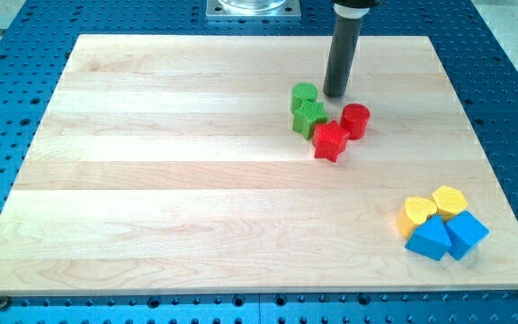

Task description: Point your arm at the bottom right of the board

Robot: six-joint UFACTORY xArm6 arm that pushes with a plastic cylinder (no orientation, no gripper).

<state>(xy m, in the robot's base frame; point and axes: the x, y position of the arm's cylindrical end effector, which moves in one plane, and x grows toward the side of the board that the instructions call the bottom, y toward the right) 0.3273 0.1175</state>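
My tip (334, 94) rests on the wooden board (169, 180) near the view's top, right of centre. It stands just right of the green cylinder (304, 93) and just above the red cylinder (355, 120). The green star (310, 118) and the red star (330, 140) lie below it in the same cluster. Near the view's bottom right corner of the board sit a yellow heart (417, 213), a yellow hexagon (450, 201), a blue triangular block (430, 239) and a blue cube (466, 231), packed together. My tip is far above and left of that group.
The board lies on a blue perforated table (511, 90). A metal arm base plate (252, 9) shows at the view's top edge.
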